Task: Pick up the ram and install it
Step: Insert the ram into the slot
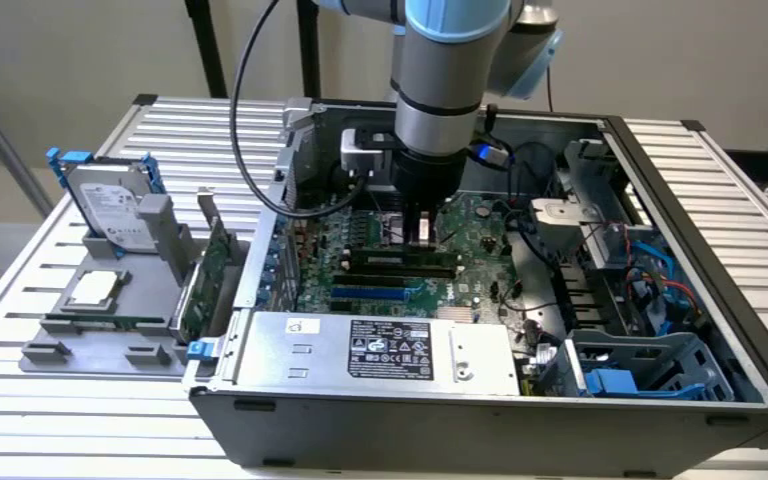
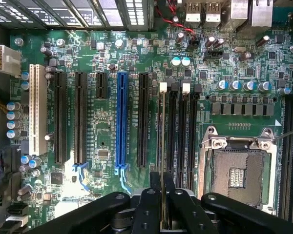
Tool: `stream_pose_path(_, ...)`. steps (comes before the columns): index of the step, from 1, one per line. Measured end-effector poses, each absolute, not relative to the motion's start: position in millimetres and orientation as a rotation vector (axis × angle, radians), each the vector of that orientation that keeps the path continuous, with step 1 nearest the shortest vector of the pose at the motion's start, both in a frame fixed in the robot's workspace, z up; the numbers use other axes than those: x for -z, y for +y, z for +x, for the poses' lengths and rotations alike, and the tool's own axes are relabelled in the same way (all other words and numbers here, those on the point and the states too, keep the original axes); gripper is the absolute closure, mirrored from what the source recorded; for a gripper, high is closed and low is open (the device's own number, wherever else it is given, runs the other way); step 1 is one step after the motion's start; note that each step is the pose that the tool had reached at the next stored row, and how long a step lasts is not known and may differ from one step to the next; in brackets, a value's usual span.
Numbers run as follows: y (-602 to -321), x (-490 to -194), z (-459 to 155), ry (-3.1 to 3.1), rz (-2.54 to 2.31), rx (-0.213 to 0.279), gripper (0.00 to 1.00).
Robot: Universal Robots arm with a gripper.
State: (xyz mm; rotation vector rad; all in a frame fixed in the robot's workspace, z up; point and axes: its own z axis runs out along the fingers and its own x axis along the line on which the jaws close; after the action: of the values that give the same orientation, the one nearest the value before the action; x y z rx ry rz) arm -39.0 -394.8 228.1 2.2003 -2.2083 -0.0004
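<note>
The ram appears edge-on as a thin line running along the outermost memory slot, beside the other black memory slots on the motherboard. My gripper is shut on its top edge, one finger on each side. In the exterior view the ram lies low against the board inside the open computer case, directly under my gripper. I cannot tell whether it sits fully in the slot.
An open processor socket lies beside the memory slots, and a blue expansion slot on the other side. Outside the case, a grey tray holds a hard drive, a square silver chip and a green card. Cables crowd the case's far side.
</note>
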Motion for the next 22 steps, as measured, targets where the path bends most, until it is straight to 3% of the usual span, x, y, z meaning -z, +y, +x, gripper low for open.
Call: stream_pose_path(22,-392.6,-222.4,-39.5,-2.219,2.189,-0.006,1.00)
